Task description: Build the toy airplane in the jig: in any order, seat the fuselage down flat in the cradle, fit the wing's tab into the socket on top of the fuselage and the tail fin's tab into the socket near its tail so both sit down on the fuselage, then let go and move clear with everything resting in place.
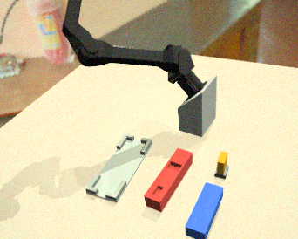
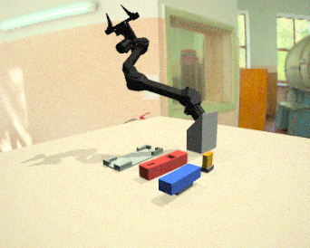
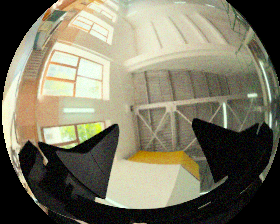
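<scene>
Pale walls, windows and an orange cabinet (image 2: 253, 100) are seen behind the cream table (image 1: 52, 144) (image 2: 91, 204). On its top, a light grey jig (image 1: 114, 171) (image 2: 131, 159) is laid flat, its long axis slanted in the top view from lower left to upper right, with raised brackets at its corners. Just beside it, not in it, the red fuselage (image 1: 167, 180) (image 2: 163, 166) is set roughly parallel, sockets facing up: the larger one is toward the arm's grey mount (image 1: 197, 114) (image 2: 202, 135), the smaller one toward the opposite end. Next to the fuselage, the blue wing (image 1: 205, 210) (image 2: 179, 179) is placed with its long axis slanted much the same way, and a dark piece is seen under it in the exterior view. Near the wing's mount-side end, the orange tail fin (image 1: 222, 163) (image 2: 208, 159) is stood upright on a dark foot. On a blurred bottle (image 1: 50, 32) in the background, a yellow label with a blue mark is seen, but no writing can be read. High above the table, the gripper (image 2: 114, 10) (image 3: 158, 125) is held released, its fingers spread wide; nothing is grasped or touched.
</scene>
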